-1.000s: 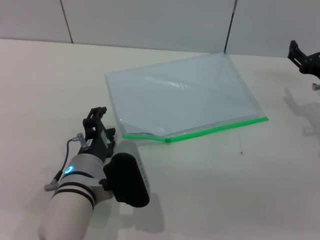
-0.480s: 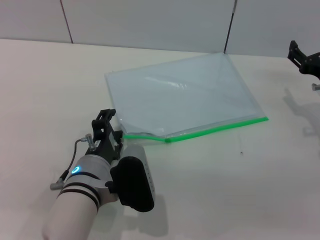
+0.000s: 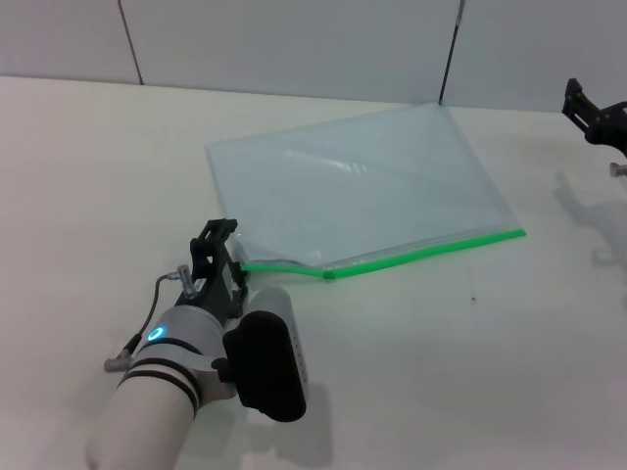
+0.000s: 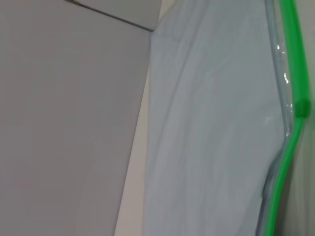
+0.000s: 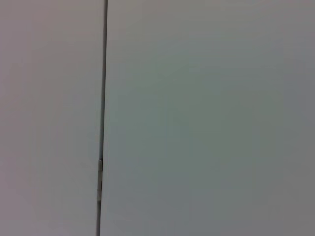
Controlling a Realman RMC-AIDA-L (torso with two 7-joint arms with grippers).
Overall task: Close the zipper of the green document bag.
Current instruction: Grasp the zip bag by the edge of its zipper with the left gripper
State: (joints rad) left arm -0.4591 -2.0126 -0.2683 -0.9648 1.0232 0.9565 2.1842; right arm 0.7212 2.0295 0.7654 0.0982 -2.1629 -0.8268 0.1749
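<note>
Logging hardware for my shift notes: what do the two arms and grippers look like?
Left arm: white tube, black bands, glowing blue ring light, bulky black-and-white wrist module, grey cable, black left gripper. Right gripper: black, only partly in view at the head view's edge.

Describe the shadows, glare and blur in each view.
Head view: soft shadow under the left gripper, pale sheen on the bag. Left wrist view: bag and zipper soft and blurred. Right wrist view: only a flat grey wall with one dark seam.

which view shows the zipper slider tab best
The left wrist view: the slider tab sits close up on the green zipper. The head view shows it only as a tiny block partway along the strip. The right wrist view shows none of it.
</note>
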